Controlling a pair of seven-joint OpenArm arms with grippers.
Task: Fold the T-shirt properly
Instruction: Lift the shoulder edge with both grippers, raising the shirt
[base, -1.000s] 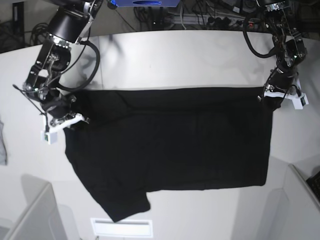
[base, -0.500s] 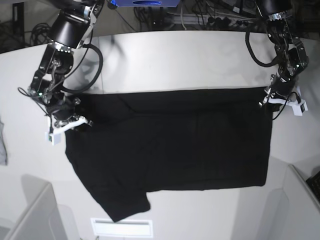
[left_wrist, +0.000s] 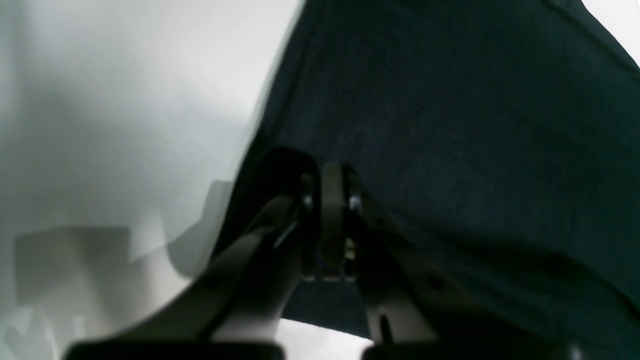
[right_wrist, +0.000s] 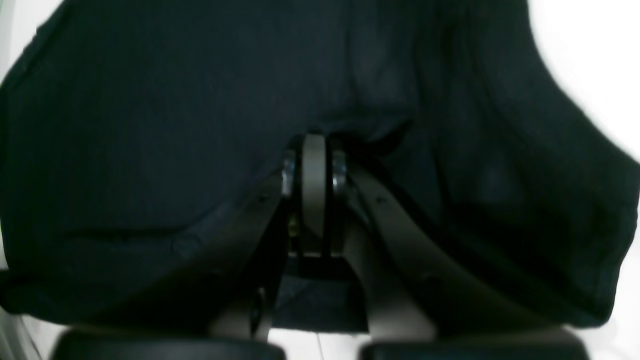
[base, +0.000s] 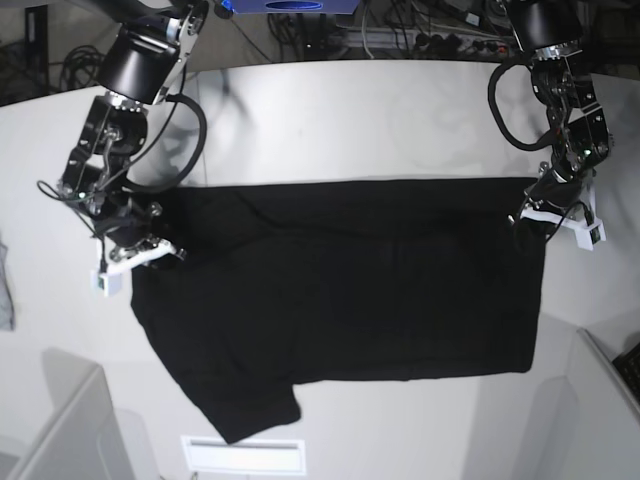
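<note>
Base view, black T-shirt (base: 350, 290) spread mid-frame on white table (base: 330, 120), left gripper (base: 545, 212) and right gripper (base: 140, 255) both pinching its top corners

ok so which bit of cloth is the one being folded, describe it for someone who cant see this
On the white table, it is the T-shirt stretched between the two arms. It is large and plain black, unlike the small grey scrap at the table's left edge.
</note>
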